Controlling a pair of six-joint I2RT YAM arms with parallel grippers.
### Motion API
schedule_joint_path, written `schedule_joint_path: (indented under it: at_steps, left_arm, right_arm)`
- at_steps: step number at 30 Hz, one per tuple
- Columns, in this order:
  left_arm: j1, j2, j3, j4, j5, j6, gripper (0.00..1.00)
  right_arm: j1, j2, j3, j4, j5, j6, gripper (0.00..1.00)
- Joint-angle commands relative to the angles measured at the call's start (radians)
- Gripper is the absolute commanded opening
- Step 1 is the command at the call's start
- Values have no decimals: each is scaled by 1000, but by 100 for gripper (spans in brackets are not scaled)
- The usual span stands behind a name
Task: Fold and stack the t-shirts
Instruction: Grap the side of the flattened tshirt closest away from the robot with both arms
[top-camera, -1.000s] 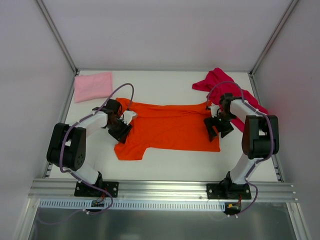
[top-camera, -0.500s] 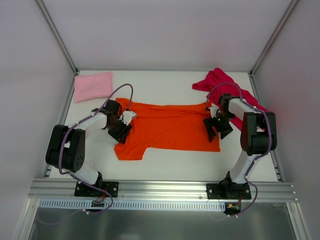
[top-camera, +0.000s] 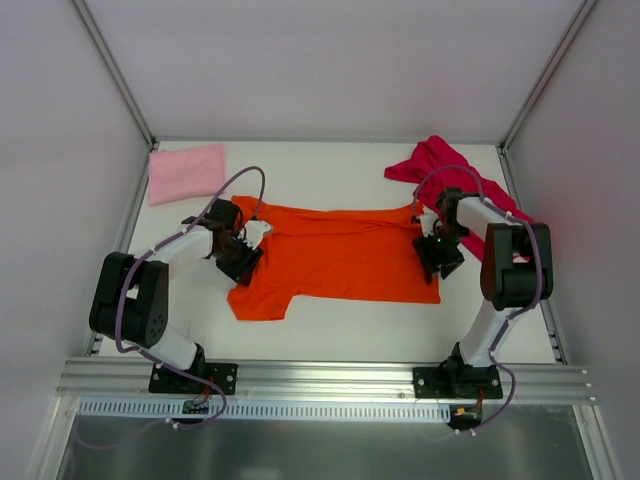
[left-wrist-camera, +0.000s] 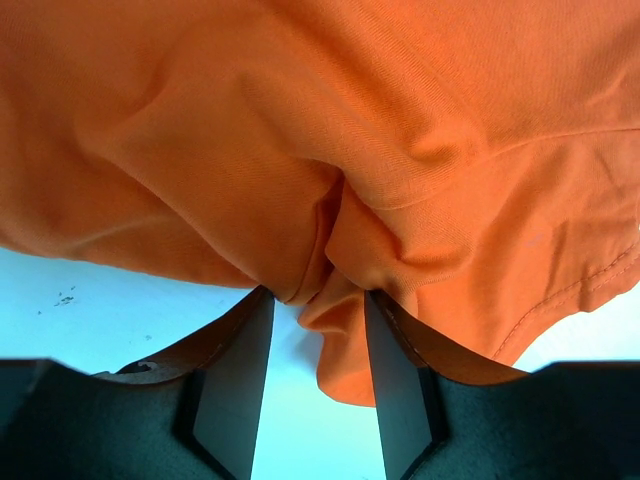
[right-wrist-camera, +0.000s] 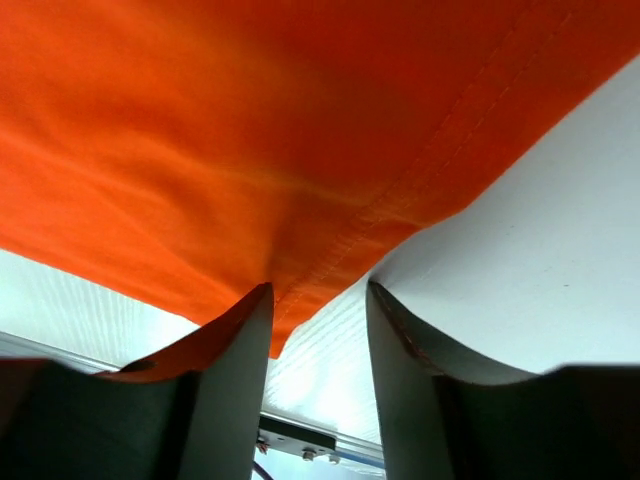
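The bright orange t-shirt (top-camera: 335, 255) lies spread flat mid-table, one sleeve toward the front left. My left gripper (top-camera: 243, 255) sits at its left edge. In the left wrist view the gripper (left-wrist-camera: 318, 295) is narrowly open, with a puckered fold of orange cloth (left-wrist-camera: 340, 330) between the fingertips. My right gripper (top-camera: 438, 253) is at the shirt's right hem. In the right wrist view it (right-wrist-camera: 318, 290) is narrowly open, and the stitched hem (right-wrist-camera: 330, 270) lies against the left finger. The light pink t-shirt (top-camera: 187, 172) lies folded at the back left. The magenta t-shirt (top-camera: 440, 165) is crumpled at the back right.
Grey enclosure walls (top-camera: 60, 150) close in the white table (top-camera: 330, 330) on the left, back and right. An aluminium rail (top-camera: 320, 380) runs along the near edge by the arm bases. The magenta shirt reaches behind the right arm.
My right gripper's jaws have narrowed at the shirt's right hem. My left gripper has shifted slightly at the left edge. The shirts have not moved.
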Motion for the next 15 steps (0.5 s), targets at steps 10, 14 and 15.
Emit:
schedule_joint_path:
  at_steps: [10,14,15]
  left_arm:
    - [-10,-36,12,-12,6,-5,37]
    - [-10,-42,14,-10,7,-7,35]
    - [-10,-42,14,-9,9,-8,31]
  right_arm:
    - [3,36,-19,-67,41,-10,1]
    - [6,10,-20,-56,35,-7,1]
    - [6,-4,-25,-46,35,-6,1]
